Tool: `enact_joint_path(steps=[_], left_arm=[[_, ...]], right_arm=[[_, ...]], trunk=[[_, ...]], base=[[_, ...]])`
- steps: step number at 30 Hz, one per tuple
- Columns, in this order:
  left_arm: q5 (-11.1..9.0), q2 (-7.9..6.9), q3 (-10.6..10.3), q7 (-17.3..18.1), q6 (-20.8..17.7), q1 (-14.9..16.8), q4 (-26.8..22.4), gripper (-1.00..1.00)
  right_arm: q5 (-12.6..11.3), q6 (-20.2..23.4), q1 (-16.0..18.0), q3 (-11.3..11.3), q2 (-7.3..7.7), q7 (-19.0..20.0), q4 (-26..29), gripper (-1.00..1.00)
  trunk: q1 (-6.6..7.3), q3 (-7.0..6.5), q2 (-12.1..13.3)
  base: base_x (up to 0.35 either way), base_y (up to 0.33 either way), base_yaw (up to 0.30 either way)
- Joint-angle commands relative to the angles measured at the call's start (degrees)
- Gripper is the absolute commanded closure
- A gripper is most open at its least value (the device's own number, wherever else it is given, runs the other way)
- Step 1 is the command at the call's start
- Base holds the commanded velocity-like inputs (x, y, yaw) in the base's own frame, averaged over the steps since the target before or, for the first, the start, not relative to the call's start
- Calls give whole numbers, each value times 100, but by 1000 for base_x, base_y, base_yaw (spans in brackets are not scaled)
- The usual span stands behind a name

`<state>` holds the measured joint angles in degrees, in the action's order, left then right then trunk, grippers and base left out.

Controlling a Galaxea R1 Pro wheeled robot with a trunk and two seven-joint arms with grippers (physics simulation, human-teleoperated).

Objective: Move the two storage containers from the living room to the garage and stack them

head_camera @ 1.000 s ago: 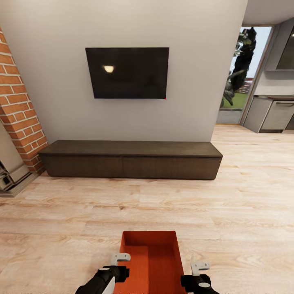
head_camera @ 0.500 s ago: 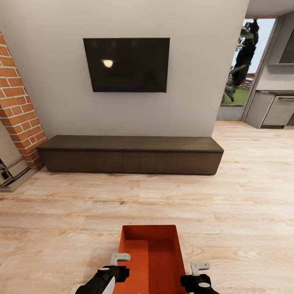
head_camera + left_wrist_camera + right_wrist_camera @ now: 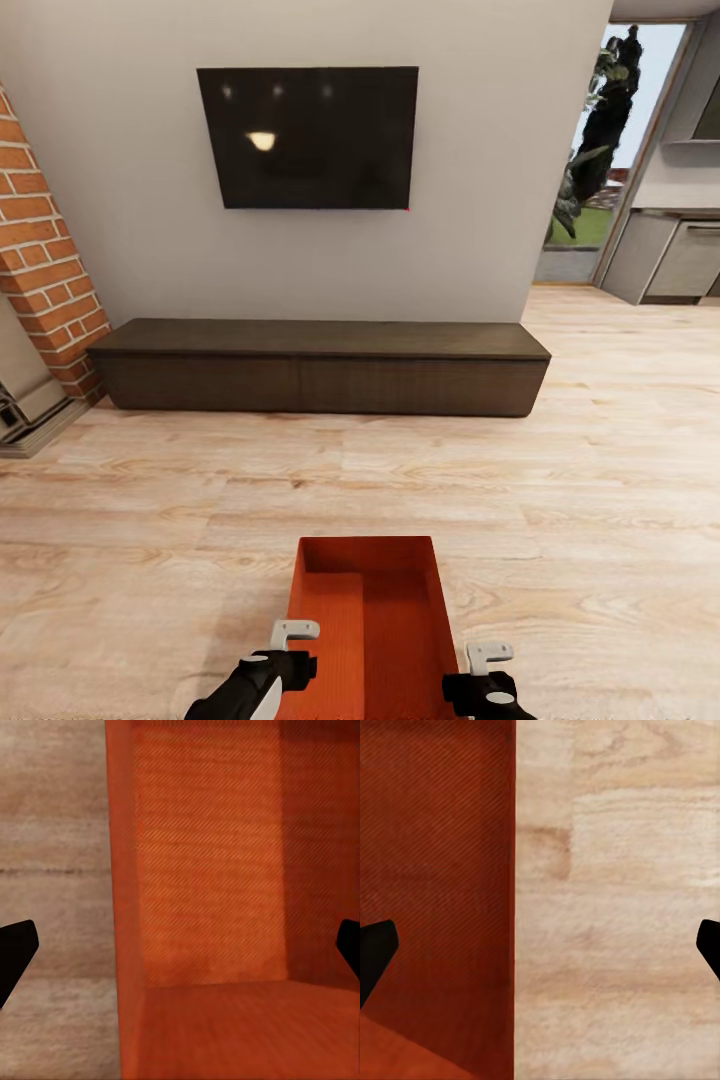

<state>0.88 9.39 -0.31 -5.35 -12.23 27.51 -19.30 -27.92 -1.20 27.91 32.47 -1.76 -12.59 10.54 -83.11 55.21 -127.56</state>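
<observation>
While both pincers gape astride its thin walls, seemingly untouching, the ribbed orange-red container [image 3: 368,625] sits on wood planks [image 3: 150,520].

the storage container [image 3: 365,625] looks like matt orange-red plastic, its inner walls and bottom finely ribbed, over a light wood-plank floor [image 3: 560,520] with a smooth, faintly satin grain. the low cabinet [image 3: 320,366] is dark matt wood with visible grain, the tv [image 3: 308,137] is a glossy black screen catching small light reflections, and the column [image 3: 45,270] is rough red brick with pale mortar. the wall [image 3: 470,200] is plain matt grey-white, and the left gripper [image 3: 292,645] and right gripper [image 3: 487,668] show black fingers and smooth light-grey brackets on black bodies, like plastic.
</observation>
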Motion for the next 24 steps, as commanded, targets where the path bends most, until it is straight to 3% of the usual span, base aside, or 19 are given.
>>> enact_joint_path(steps=[1, 21, 24], left_arm=[[8, 1, -4, -18, -34, 0, -12, -100], [0, 0, 3, -4, -34, 0, -27, -100], [0, 0, 4, -2, -29, 0, -29, -100]], right_arm=[[-56, -12, 4, 49, 1, -25, 1, -100], [-56, -12, 4, 49, 1, -24, 1, -100], [-56, -20, 4, 49, 1, -24, 1, -100]], trunk=[[-21, 33, -44], [-461, 578, -846], [-461, 599, -846]], base=[[0, 0, 0], [0, 0, 0], [0, 0, 0]])
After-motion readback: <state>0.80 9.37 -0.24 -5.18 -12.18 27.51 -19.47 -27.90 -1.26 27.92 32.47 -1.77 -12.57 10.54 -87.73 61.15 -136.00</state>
